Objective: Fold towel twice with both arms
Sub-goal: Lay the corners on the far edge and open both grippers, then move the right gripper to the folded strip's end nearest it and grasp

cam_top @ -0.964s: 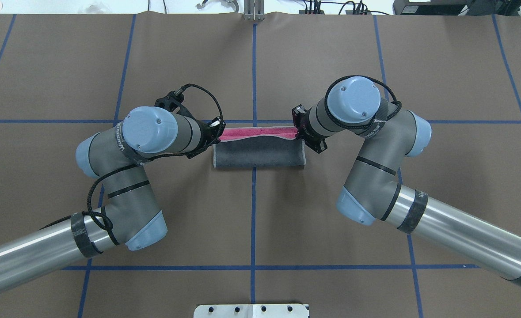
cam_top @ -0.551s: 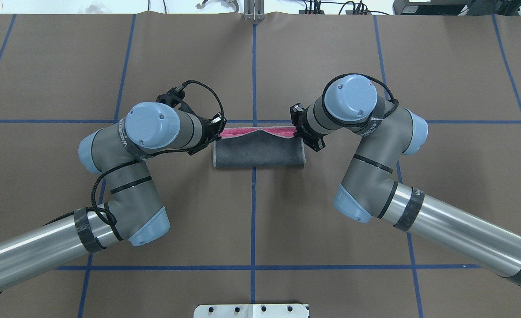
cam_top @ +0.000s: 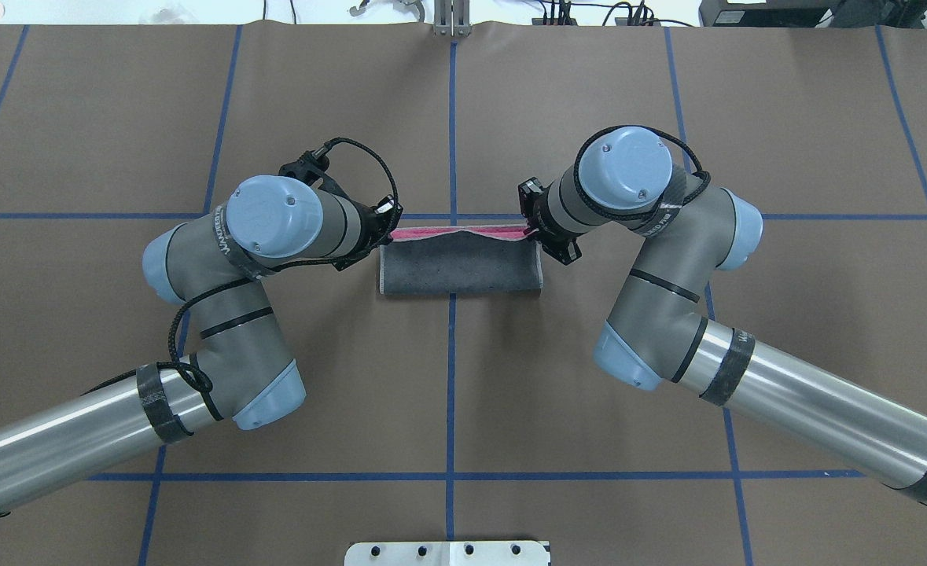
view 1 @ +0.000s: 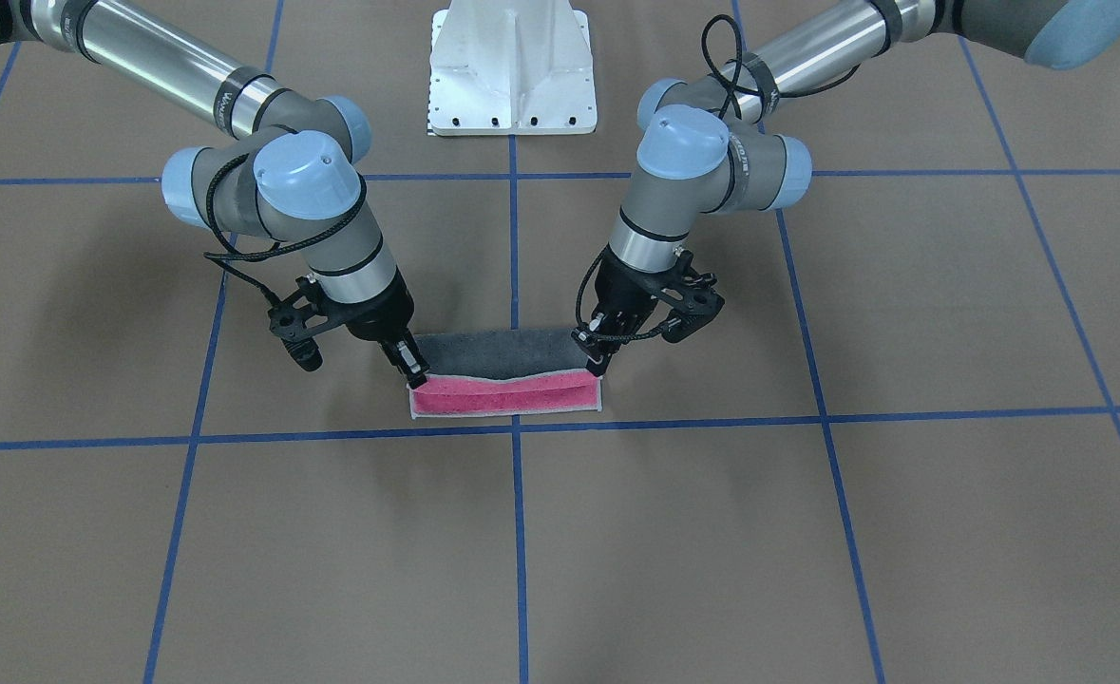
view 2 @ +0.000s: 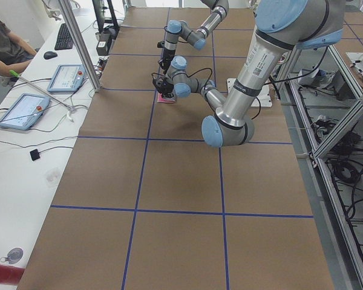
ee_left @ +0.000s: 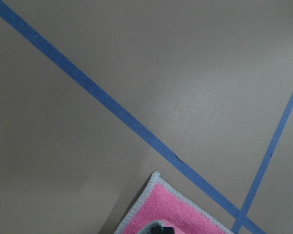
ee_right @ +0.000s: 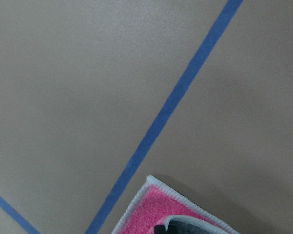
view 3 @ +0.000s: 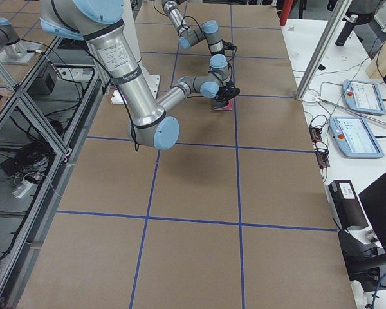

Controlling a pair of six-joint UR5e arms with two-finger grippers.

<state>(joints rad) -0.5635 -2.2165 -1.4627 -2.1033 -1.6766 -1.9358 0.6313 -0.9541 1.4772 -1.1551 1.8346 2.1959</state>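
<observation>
A: Entry one, left claw (view 1: 598,366)?
B: Pinching one corner of the towel (view 1: 507,394), grey top layer. The right claw (view 1: 414,372) pinches the opposite corner.
A: Towel's place?
B: On the bench (view 1: 806,532), spanning claw to claw lengthwise. A pink strip lies just beyond the tips, away from the robot. Neither claw is nearer.

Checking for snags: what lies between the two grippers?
Only the towel, its upper layer spanning from the left gripper to the right gripper, as the front-facing view shows.

The towel (cam_top: 460,271) mid-table is flanked by the left arm (cam_top: 274,228) and right arm (cam_top: 628,181) at its ends, with bare table (cam_top: 463,110) toward the far edge.
</observation>
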